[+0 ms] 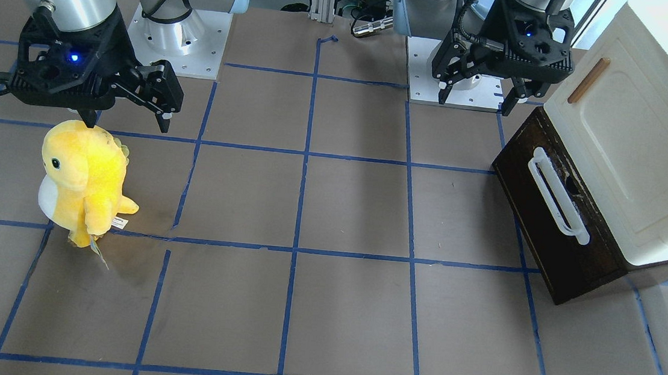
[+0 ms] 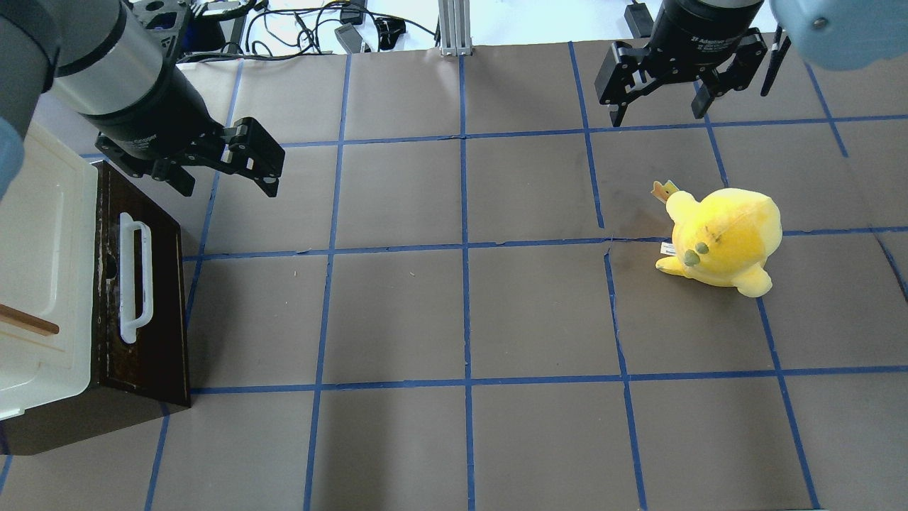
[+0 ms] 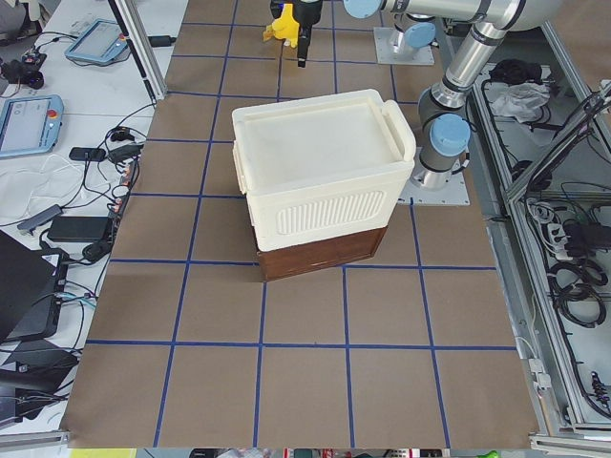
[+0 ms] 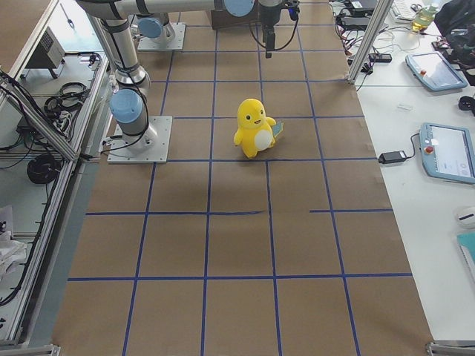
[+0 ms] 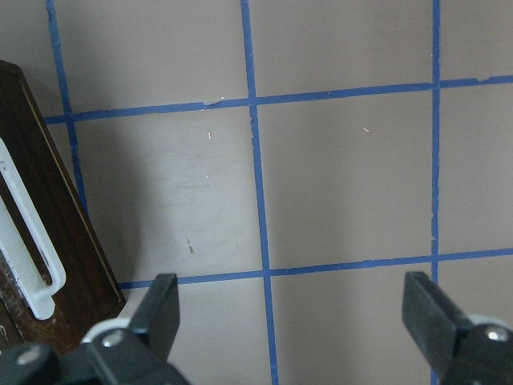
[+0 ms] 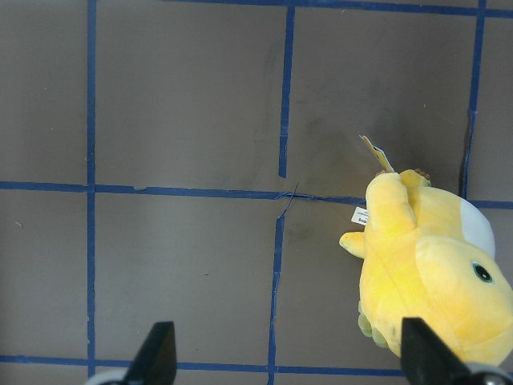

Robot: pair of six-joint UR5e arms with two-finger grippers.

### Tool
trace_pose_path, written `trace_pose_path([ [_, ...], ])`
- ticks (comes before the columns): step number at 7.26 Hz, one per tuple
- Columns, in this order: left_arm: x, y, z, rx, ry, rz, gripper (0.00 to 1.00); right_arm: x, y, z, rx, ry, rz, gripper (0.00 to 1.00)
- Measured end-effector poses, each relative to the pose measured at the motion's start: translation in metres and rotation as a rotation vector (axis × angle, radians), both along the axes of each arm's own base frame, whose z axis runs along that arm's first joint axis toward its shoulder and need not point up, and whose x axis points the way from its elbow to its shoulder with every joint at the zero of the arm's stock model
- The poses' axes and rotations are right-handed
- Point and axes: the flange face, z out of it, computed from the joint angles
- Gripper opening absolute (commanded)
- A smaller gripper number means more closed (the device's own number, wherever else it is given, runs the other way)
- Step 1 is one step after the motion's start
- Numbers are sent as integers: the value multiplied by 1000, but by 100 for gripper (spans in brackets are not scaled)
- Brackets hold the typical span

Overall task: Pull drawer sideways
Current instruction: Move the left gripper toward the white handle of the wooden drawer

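Note:
The dark brown drawer [image 2: 159, 312] with a long white loop handle [image 2: 135, 277] sits under the cream-white cabinet [image 2: 42, 270] at the table's left. None of its pale interior shows. It also shows in the front view [image 1: 538, 235] and the left wrist view [image 5: 56, 233]. My left gripper [image 2: 230, 188] is open and empty. It hovers above the table just beyond the drawer's far end, apart from the handle [image 5: 28, 241]. My right gripper [image 2: 657, 117] is open and empty at the far right.
A yellow plush toy [image 2: 723, 241] stands on the right half of the table, under and near my right gripper [image 6: 284, 353]. The cabinet door has a small brown wooden handle [image 1: 588, 81]. Blue tape lines grid the brown table [image 2: 461, 319].

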Motion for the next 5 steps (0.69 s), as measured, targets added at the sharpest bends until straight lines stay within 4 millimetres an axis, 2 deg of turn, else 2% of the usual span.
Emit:
trace_pose_path([
  [5, 1, -1, -2, 2, -11, 16, 100, 0, 0, 0, 0, 0, 0, 100],
])
